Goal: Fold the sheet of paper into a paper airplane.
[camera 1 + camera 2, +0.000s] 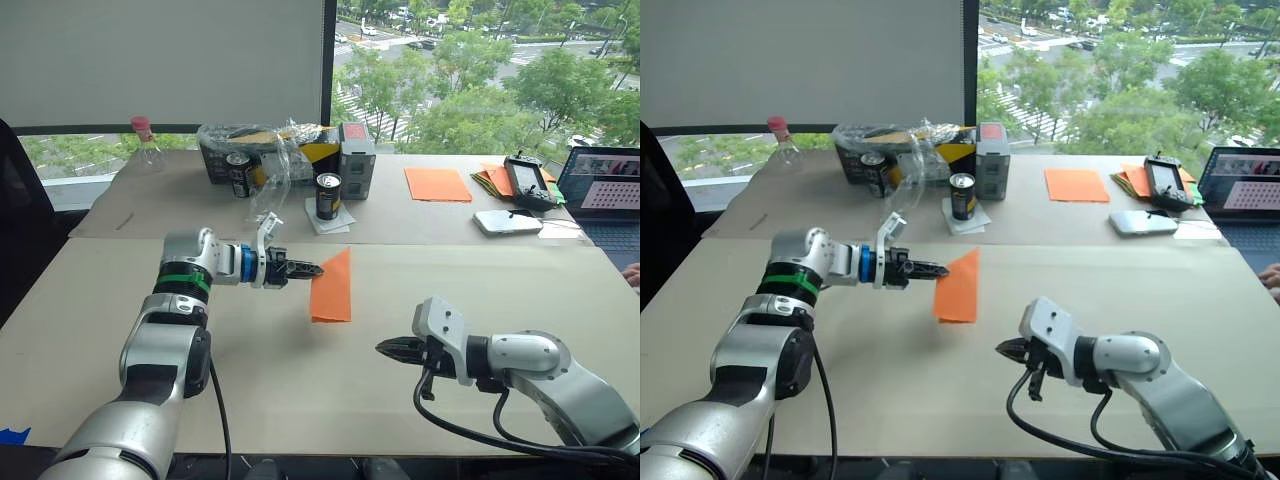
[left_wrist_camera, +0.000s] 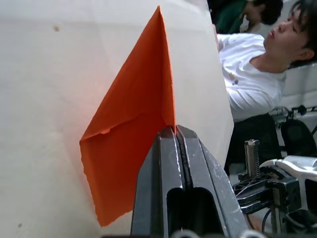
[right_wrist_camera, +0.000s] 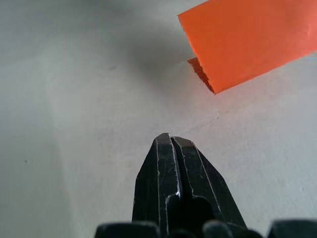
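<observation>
Orange paper airplane (image 1: 333, 289) pinched by left gripper (image 1: 312, 268) (no legible writing)

Two pale beige rectangular tables stand pushed together, a seam running between the near table (image 1: 120, 350) and the far table (image 1: 420, 220).

On the far table, from the robot's left: a clear plastic bottle with a pink cap (image 1: 146, 142), a black and yellow box under crumpled clear plastic wrap (image 1: 262, 150), two dark drink cans (image 1: 328, 196), a small grey carton (image 1: 357, 160), a smooth flat orange sheet (image 1: 437, 184), a pile of orange and yellow papers (image 1: 493, 180), a black handheld controller (image 1: 528, 182), a white phone-like slab (image 1: 508, 221) and an open laptop (image 1: 606, 200).
</observation>
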`<state>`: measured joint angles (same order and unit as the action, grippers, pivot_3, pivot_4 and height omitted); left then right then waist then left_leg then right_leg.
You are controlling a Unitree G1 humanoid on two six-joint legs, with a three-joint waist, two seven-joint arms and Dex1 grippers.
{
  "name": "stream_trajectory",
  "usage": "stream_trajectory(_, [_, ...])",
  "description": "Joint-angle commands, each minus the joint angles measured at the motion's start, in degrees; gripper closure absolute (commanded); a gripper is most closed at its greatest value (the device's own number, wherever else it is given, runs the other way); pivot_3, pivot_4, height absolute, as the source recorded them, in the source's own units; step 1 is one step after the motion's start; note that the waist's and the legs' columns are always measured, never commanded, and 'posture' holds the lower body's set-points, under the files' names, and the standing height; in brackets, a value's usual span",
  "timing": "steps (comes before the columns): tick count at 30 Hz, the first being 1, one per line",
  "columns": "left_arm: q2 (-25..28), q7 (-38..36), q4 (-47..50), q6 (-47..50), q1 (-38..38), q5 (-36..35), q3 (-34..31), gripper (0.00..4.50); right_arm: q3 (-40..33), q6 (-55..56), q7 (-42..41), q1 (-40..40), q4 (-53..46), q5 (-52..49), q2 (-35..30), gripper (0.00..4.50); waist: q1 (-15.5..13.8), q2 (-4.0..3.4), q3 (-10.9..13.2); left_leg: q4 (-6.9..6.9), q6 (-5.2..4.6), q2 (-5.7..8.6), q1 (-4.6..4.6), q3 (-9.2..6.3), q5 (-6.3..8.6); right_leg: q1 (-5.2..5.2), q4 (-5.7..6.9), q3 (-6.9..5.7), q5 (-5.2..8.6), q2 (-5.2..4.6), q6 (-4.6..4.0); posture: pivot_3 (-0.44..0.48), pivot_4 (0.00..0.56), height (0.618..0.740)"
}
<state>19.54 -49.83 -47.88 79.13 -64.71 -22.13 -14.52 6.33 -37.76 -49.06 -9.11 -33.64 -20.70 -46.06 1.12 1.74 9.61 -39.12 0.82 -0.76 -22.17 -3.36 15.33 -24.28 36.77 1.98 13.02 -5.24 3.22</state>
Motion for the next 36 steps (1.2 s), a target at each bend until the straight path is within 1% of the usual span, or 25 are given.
stream_trajectory(1, [-3.3, 11.9, 8.4, 10.1, 1.0, -1.4, -12.0, 4.49, 0.0, 1.8, -0.4, -1.8, -0.2, 0.3, 0.1, 4.5, -0.1, 0.0, 0.0, -0.01, 0.01, 0.01, 0.0, 0.0, 0.0, 0.0, 0.01, 0.0, 0.0, -0.01, 0.0, 0.0, 0.15, 0.715])
stream_trajectory(3, [-5.9, 18.5, 12.9, 13.1, 2.7, -2.4, -18.5, 4.49, 0.3, 1.9, -0.4, -2.3, 0.3, 0.6, 0.3, 4.5, -0.3, 0.0, 0.0, -0.03, 0.03, 0.03, 0.0, 0.0, -0.02, 0.02, 0.01, 0.0, 0.0, -0.04, 0.0, 0.0, 0.15, 0.715])
stream_trajectory(5, [-9.2, 26.6, 18.4, 13.4, 6.3, -6.3, -23.4, 4.49, 0.4, 2.3, 0.1, -2.9, 1.1, 1.2, 0.6, 4.5, -0.3, 0.0, 0.0, -0.03, 0.06, 0.03, 0.0, 0.0, -0.03, 0.03, 0.01, 0.01, -0.01, -0.05, 0.0, 0.0, 0.15, 0.715])
stream_trajectory(9, [-16.5, 40.5, 29.8, 13.4, 11.8, -13.7, -29.3, 4.49, 0.2, 1.5, 0.9, -4.3, 2.2, 1.2, 1.4, 4.5, -0.3, 0.01, 0.0, -0.02, 0.2, 0.02, 0.03, 0.01, -0.1, -0.01, 0.07, 0.06, -0.02, -0.07, -0.02, 0.0, 0.15, 0.715])
stream_trajectory(11, [-22.1, 48.0, 34.4, 13.4, 12.7, -14.5, -34.6, 4.49, 0.3, -0.1, 1.8, -5.8, 3.4, 1.3, 1.9, 4.5, -0.4, 0.01, 0.0, -0.02, 0.27, 0.03, 0.02, 0.01, -0.14, -0.02, 0.11, 0.07, -0.03, -0.09, -0.02, 0.0, 0.15, 0.715])
stream_trajectory(13, [-26.5, 54.1, 37.4, 13.4, 12.6, -15.5, -39.2, 4.49, 0.4, -0.7, 2.5, -6.9, 4.3, 1.7, 2.2, 4.5, -0.5, 0.02, 0.0, -0.03, 0.29, 0.05, 0.05, 0.02, -0.15, 0.02, 0.12, 0.07, -0.04, -0.1, -0.03, 0.0, 0.15, 0.715])
stream_trajectory(16, [-31.2, 61.7, 40.9, 13.4, 12.6, -17.5, -43.9, 4.49, 0.6, -1.0, 2.9, -7.6, 4.8, 1.9, 2.2, 4.5, 0.0, 0.03, 0.0, 0.02, 0.31, 0.07, 0.13, 0.04, -0.16, 0.03, 0.13, 0.1, -0.05, -0.1, -0.03, 0.0, 0.15, 0.715])
stream_trajectory(18, [-33.8, 66.7, 43.3, 13.4, 13.8, -19.5, -45.4, 4.49, 0.6, -1.1, 3.3, -7.9, 4.8, 2.0, 2.4, 4.5, -0.1, 0.03, 0.0, 0.07, 0.31, 0.06, 0.17, 0.04, -0.16, 0.02, 0.14, 0.16, -0.04, -0.06, -0.03, 0.0, 0.15, 0.715])
stream_trajectory(24, [-37.0, 75.0, 45.9, 13.4, 15.6, -27.6, -46.9, 4.49, 1.5, -2.2, 4.9, -8.6, 4.2, 2.1, 3.8, 4.5, -0.5, 0.04, 0.0, 0.07, 0.45, 0.12, 0.13, 0.05, -0.23, 0.04, 0.1, 0.15, -0.05, -0.14, -0.01, 0.0, 0.15, 0.715])
stream_trajectory(26, [-36.8, 77.0, 45.5, 13.4, 16.3, -30.9, -46.2, 4.49, 1.8, -2.7, 5.5, -9.1, 4.1, 2.1, 4.5, 4.5, -0.5, 0.04, 0.0, 0.07, 0.48, 0.14, 0.13, 0.04, -0.25, 0.04, 0.11, 0.15, -0.05, -0.15, -0.01, 0.0, 0.15, 0.715])
stream_trajectory(28, [-34.6, 79.0, 44.2, 13.4, 18.7, -37.1, -42.7, 4.49, 2.1, -3.4, 6.3, -9.8, 4.0, 1.6, 5.9, 4.5, -0.5, 0.04, 0.0, 0.07, 0.49, 0.14, 0.13, 0.04, -0.25, 0.04, 0.11, 0.16, -0.05, -0.15, -0.01, 0.0, 0.15, 0.715])
stream_trajectory(29, [-32.7, 80.1, 43.4, 13.4, 20.3, -40.9, -40.8, 3.93, 2.2, -3.8, 7.1, -10.4, 4.1, 1.3, 7.1, 4.5, -0.4, 0.04, 0.0, 0.07, 0.49, 0.14, 0.14, 0.04, -0.26, 0.04, 0.11, 0.16, -0.05, -0.15, -0.01, 0.0, 0.15, 0.715])
stream_trajectory(31, [-30.0, 82.5, 42.8, 13.4, 22.5, -45.9, -38.7, 3.31, 2.6, -4.3, 8.0, -11.0, 4.1, 1.3, 8.8, 4.5, -0.3, 0.03, 0.0, 0.08, 0.5, 0.14, 0.16, 0.04, -0.26, 0.04, 0.13, 0.18, -0.06, -0.15, -0.02, 0.0, 0.15, 0.715])
stream_trajectory(35, [-24.5, 87.2, 42.0, 13.4, 24.5, -53.2, -38.3, 1.92, 5.0, -4.9, 9.0, -12.2, 4.9, 1.7, 12.1, 4.5, -0.2, 0.04, 0.0, 0.11, 0.52, 0.11, 0.19, 0.02, -0.27, -0.01, 0.2, 0.22, -0.06, -0.08, -0.03, 0.0, 0.15, 0.715])
stream_trajectory(36, [-23.2, 88.3, 41.9, 13.4, 24.7, -54.6, -38.5, 1.62, 5.6, -4.6, 9.1, -12.5, 5.2, 1.9, 12.8, 4.21, -0.3, 0.04, 0.0, 0.1, 0.53, 0.11, 0.19, 0.02, -0.28, -0.01, 0.22, 0.22, -0.06, -0.08, -0.03, 0.0, 0.15, 0.715])
